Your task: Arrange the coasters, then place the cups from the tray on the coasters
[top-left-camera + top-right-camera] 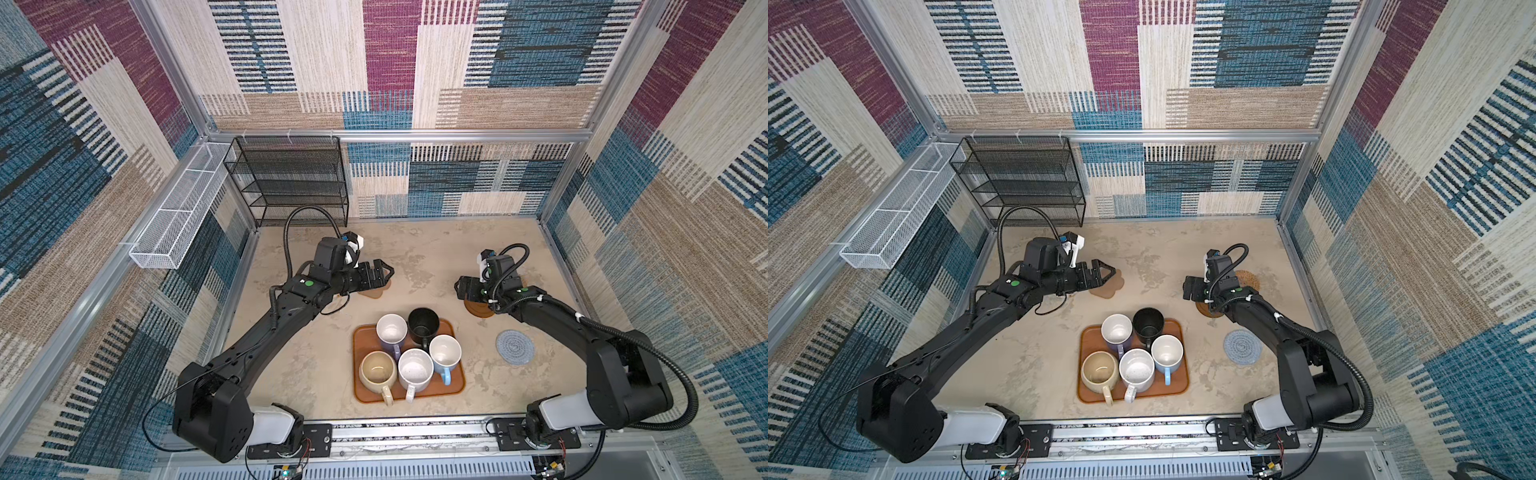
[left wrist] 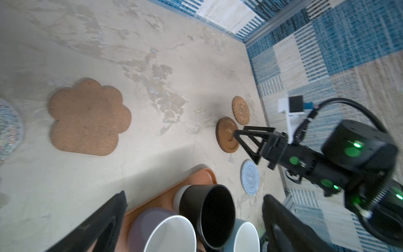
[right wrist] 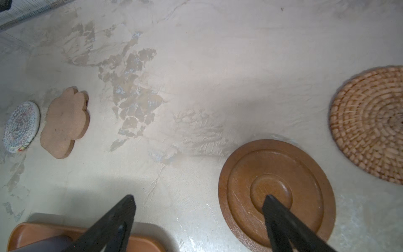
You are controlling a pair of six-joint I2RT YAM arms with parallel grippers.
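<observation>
Coaster arrangement is judged to be the step in hand. All five mugs (image 1: 415, 370) stand on the orange-brown tray (image 1: 455, 386) near the front edge of the tabletop (image 1: 415, 257), and none is yet set on a mat.

The left tool (image 1: 384, 275) is held empty with its fingers wide apart above the cork flower coaster (image 2: 87, 117). That coaster lies flat toward the left edge, with the pale grey woven coaster (image 3: 21, 126) just beside it.

The right tool (image 3: 199, 198) is likewise spread, and nothing is gripped. One finger is seen over the raised centre of the dark wooden disc (image 3: 250, 174), its mate out over bare tabletop on the tray side — the disc is not touched. The rattan coaster (image 3: 368, 124) lies just beside the disc toward the far right corner. The light blue woven coaster (image 1: 515, 347) sits nearer the front, along the right edge.

If the disc is to be shifted, it is best taken across its rim. It looks thin and hard, so the fingers should be brought low and nearly upright, one inside the ring and one outside the rim. They should be closed squarely before any lift, since a shallow bite would likely slip. The disc should be set down well apart from the rattan coaster and the tray — room is needed for mug handles.
</observation>
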